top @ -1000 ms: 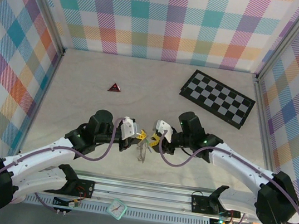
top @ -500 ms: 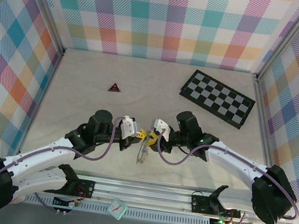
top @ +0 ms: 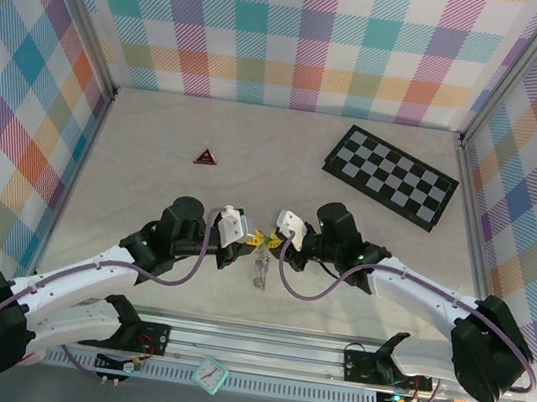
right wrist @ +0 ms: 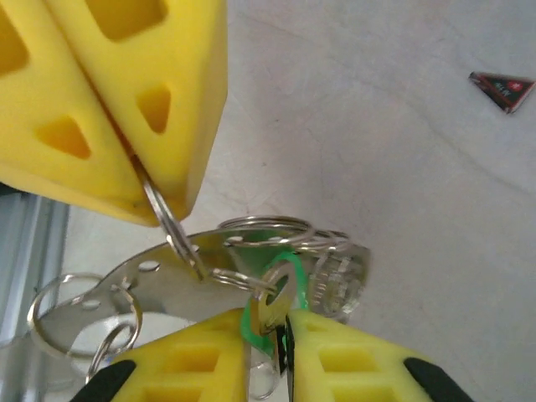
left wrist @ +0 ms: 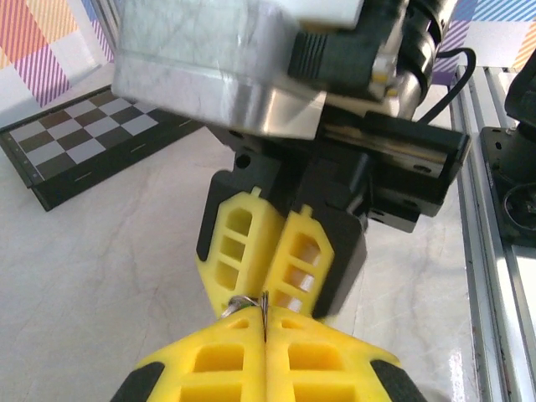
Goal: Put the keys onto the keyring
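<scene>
Jaws of your left gripper [left wrist: 265,322] pressed together on thin silver metal keyring [right wrist: 167,219]; your right gripper [right wrist: 270,335] pinches small green-edged silvery key [right wrist: 268,310] between its tips.

We look down on a pale, faintly veined table [top: 153,164], cream-grey and matt, that runs back to the chequered walls [top: 303,34]. At its far right lies a board [top: 390,176] of dark and light squares with a dark rim, flat and set at a slant, its long side dropping towards the right wall. Well apart from it, left of the middle, lies a small red-and-black triangle [top: 205,157], also flat, one corner pointing away from us. Along the near edge we see a metal rail [top: 257,343] that bears both arm bases
</scene>
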Robot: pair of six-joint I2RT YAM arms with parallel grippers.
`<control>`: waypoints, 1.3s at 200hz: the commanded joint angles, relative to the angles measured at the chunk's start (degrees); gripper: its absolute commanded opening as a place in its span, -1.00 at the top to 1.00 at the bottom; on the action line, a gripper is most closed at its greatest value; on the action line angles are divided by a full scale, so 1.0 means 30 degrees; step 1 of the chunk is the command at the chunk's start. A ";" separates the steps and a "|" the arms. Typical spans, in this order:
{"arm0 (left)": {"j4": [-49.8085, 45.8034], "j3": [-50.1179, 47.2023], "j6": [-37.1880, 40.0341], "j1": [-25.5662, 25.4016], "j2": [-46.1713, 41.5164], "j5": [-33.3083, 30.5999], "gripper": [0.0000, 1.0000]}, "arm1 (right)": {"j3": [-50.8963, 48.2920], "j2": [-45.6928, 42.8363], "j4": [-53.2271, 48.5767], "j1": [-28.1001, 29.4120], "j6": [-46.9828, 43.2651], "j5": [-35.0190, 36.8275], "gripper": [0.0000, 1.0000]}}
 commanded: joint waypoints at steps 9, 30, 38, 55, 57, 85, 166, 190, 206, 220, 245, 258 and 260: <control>0.0735 0.0585 -0.0018 -0.0150 0.0066 -0.0105 1.00 | -0.0343 -0.0970 0.0750 0.0169 -0.0071 0.0280 0.92; 0.0409 0.0753 0.0159 -0.0151 0.0207 -0.0178 1.00 | -0.0333 -0.1236 0.0562 0.0169 -0.0068 0.0222 1.00; 0.0303 0.0822 0.0216 -0.0151 0.0224 -0.0233 1.00 | -0.0331 -0.1326 0.0474 0.0134 -0.0094 0.0247 1.00; 0.0130 0.0856 0.0355 -0.0151 0.0210 -0.0425 1.00 | -0.0311 -0.1556 0.0205 0.0153 -0.0269 0.0581 1.00; 0.0106 0.0886 0.0377 -0.0151 0.0217 -0.0438 1.00 | -0.0304 -0.1571 0.0175 0.0136 -0.0296 0.0633 1.00; -0.0529 0.1032 0.0712 -0.0151 0.0169 -0.0688 1.00 | -0.0156 -0.1975 -0.0536 0.0154 -0.0667 0.0924 1.00; -0.0377 0.0867 0.0609 -0.0149 0.0385 -0.1116 1.00 | 0.0773 -0.3040 -0.3018 0.0151 -0.1605 0.1422 1.00; 0.0122 0.0661 0.0296 -0.0150 0.0333 -0.1295 0.73 | 0.0932 -0.3070 -0.3200 0.0153 -0.1689 0.1474 1.00; 0.0559 0.0412 0.0067 -0.0137 0.0114 -0.1617 0.51 | 0.1098 -0.3022 -0.3344 0.0165 -0.1736 0.1514 1.00; 0.0970 0.0148 -0.0131 -0.0151 -0.0195 -0.2046 0.33 | 0.1217 -0.2939 -0.3483 0.0155 -0.1772 0.1561 1.00; 0.1831 -0.0447 -0.0579 -0.0137 -0.1071 -0.2801 0.07 | 0.1544 -0.2784 -0.3821 0.0147 -0.1922 0.1642 1.00; 0.2336 -0.0776 -0.0865 -0.0135 -0.1699 -0.3397 -0.05 | 0.1816 -0.2676 -0.3926 0.0169 -0.1979 0.1536 1.00; 0.2401 -0.0841 -0.0910 -0.0147 -0.1791 -0.3547 -0.09 | 0.1890 -0.2649 -0.3934 0.0169 -0.1976 0.1517 1.00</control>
